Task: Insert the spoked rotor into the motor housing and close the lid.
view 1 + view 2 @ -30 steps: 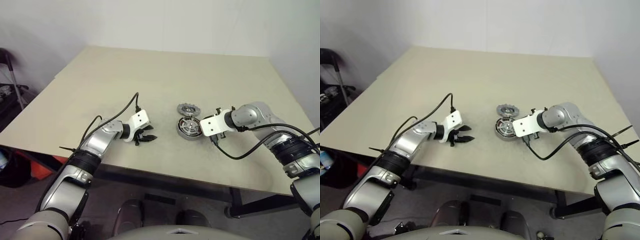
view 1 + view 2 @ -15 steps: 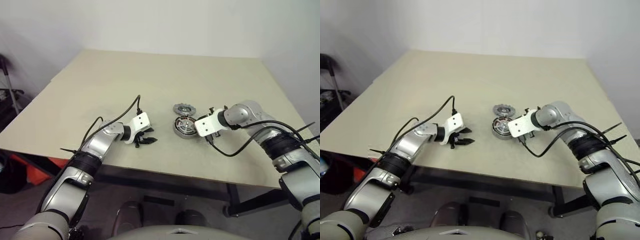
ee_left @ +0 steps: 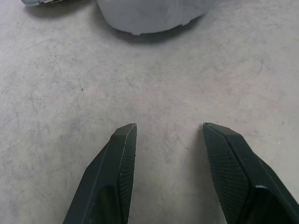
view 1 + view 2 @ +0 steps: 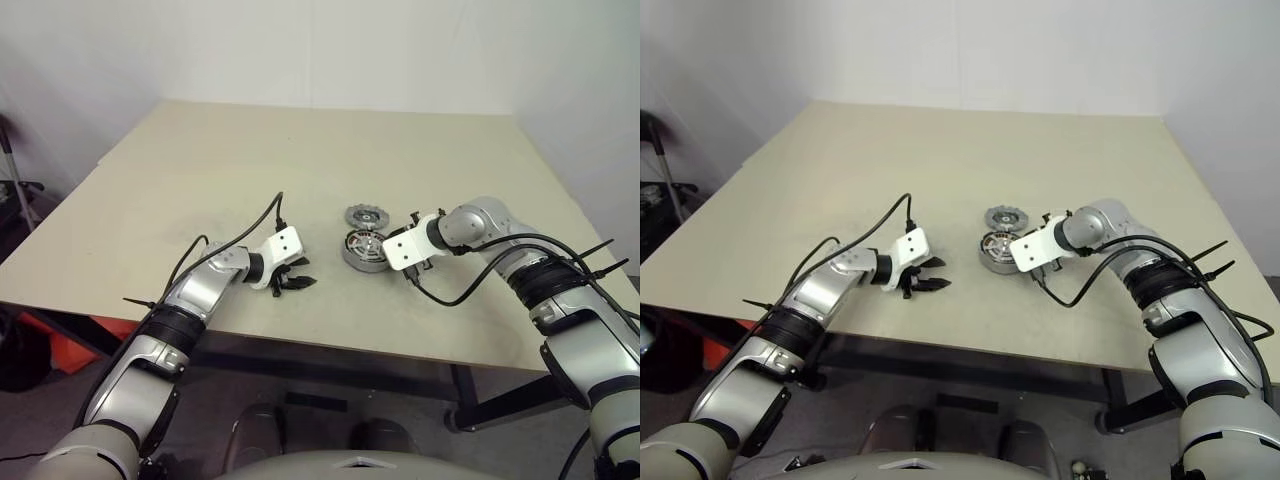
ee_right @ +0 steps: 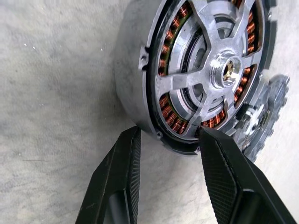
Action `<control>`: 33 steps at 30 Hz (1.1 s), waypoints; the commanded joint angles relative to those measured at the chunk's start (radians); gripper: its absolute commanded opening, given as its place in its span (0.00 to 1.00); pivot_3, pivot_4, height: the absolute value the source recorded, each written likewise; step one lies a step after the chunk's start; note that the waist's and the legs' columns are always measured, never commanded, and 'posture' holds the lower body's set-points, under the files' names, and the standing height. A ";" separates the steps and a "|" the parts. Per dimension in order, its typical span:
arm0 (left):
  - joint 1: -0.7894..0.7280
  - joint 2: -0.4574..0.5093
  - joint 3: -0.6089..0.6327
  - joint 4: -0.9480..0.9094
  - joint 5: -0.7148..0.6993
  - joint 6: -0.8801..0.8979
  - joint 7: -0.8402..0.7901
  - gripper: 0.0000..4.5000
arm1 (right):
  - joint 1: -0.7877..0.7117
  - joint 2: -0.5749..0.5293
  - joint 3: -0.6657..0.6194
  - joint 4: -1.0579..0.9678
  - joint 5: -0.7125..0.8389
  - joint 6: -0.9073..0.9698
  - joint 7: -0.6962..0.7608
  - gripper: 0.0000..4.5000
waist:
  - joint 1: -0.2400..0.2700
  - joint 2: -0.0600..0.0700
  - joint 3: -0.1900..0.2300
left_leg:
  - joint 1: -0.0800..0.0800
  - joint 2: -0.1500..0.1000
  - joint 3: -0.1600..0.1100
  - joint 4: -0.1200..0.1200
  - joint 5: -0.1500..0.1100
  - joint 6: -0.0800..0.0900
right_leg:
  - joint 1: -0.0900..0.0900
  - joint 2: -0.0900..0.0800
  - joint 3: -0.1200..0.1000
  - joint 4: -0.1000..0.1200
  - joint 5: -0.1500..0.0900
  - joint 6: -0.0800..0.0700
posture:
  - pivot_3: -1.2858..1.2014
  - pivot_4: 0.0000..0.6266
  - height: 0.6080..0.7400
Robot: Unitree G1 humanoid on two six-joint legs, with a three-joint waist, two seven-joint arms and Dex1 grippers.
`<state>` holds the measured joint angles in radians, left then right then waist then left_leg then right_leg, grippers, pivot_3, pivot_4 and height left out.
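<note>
While the right claw [image 5: 166, 140] stands apart astride the near rim of the motor housing [image 5: 135, 79], spoked rotor [image 5: 212, 70] already seated, a skewed squeeze could tip it; the lid [image 5: 261, 116] lies just beyond. Left claw [image 3: 170, 133], apart, holds nothing over bare counter [image 3: 56, 93].

- Soft, even light is falling from above across the beige table [image 4: 300, 160]; no hard glare is showing.
- Short, faint shadows are lying under the left gripper [image 4: 297, 281] and beside the motor housing [image 5: 154, 93].
- Wide-angle distortion is bending the table's edges in the head views.
- Copper windings are gleaming mildly in the right wrist view.
- The lid [image 5: 266, 116] behind the housing is sitting slightly out of focus.
</note>
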<state>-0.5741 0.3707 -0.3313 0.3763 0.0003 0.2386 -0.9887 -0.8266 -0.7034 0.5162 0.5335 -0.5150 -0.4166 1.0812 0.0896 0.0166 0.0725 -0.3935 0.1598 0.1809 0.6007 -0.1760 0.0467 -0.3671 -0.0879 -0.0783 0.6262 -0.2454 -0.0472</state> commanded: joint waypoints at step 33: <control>0.015 0.012 0.017 -0.023 0.015 0.004 0.043 0.53 | 0.046 0.169 -0.070 -0.230 0.154 0.298 0.095 0.10 | 0.003 0.000 0.000 | 0.003 0.001 0.000 -0.003 0.001 -0.003 | 0.002 0.001 0.000 -0.001 0.000 0.000 | 0.52 0.00 1.00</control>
<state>-0.5567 0.3692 -0.3239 0.3651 0.0061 0.2393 -0.9508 -0.7374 -0.5454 0.4850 0.2994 -0.3820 -0.1407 1.2132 0.0923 0.0165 0.0725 -0.3899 0.1612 0.1812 0.5981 -0.1744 0.0437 -0.3656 -0.0864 -0.0779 0.6255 -0.2453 -0.0476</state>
